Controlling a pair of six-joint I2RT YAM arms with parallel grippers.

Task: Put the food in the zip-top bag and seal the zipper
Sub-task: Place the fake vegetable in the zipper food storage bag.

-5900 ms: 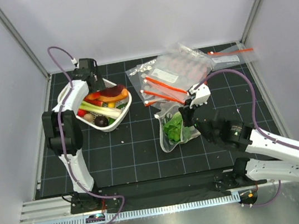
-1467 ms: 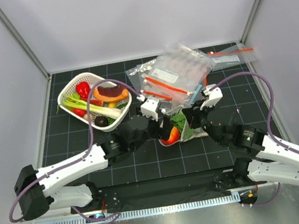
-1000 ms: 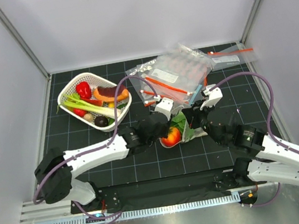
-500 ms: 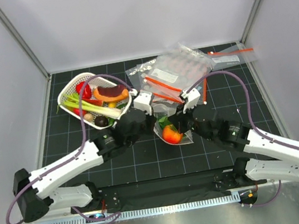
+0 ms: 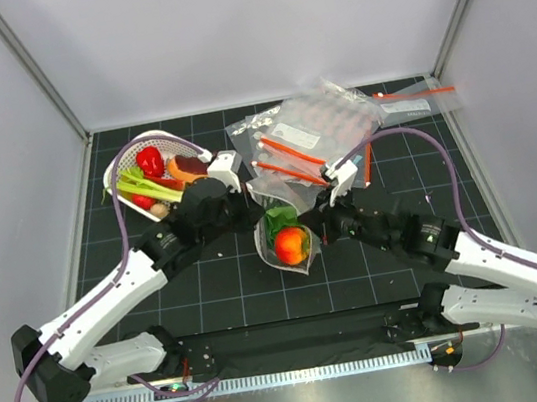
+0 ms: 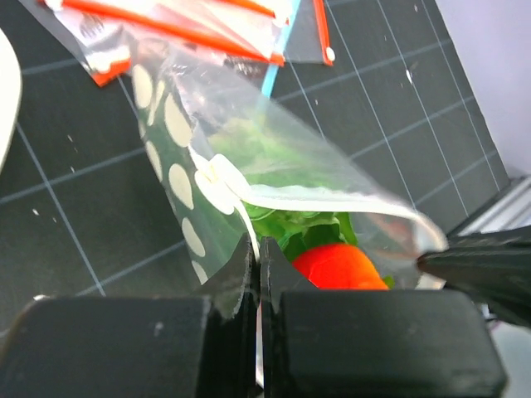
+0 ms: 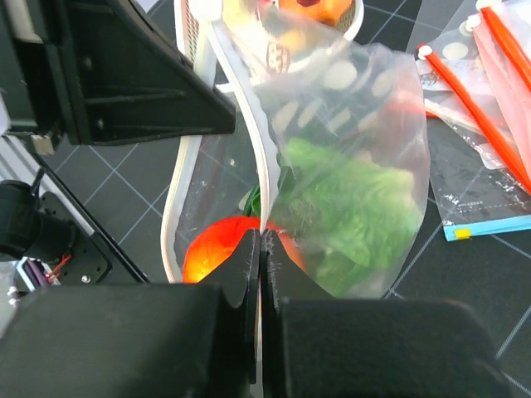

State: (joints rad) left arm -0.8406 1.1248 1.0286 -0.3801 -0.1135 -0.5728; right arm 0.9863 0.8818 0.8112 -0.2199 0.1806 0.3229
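sealing step: lettuce (image 7: pixel 348 199) and orange-red piece (image 5: pixel 291 246) sit inside the polka-dot bag (image 6: pixel 166 124), mid-mat. left gripper (image 6: pixel 257 253) and right gripper (image 7: pixel 260 245) each pinch its zipper (image 7: pixel 249 141), mouth gaping. next: probably press the strip closed along its length.

The middle of the surface (image 5: pixel 231 287) is crowded. The polka-dot zip-top bag (image 5: pixel 275 261) is held there by the left gripper (image 6: pixel 255 253) and the right gripper (image 7: pixel 259 240), each pinched tight on its mouth edge, so nothing passes between them. The left arm (image 5: pixel 102 305) crosses from the near left corner and the right arm (image 5: pixel 500 262) from the near right corner. Between the arms, by the near edge, bare surface is open. The white basket (image 5: pixel 152 134) fills the far left corner. A pile of plain bags (image 5: pixel 318 128) blocks the far edge from the middle to the right. A bare strip runs along the right edge.
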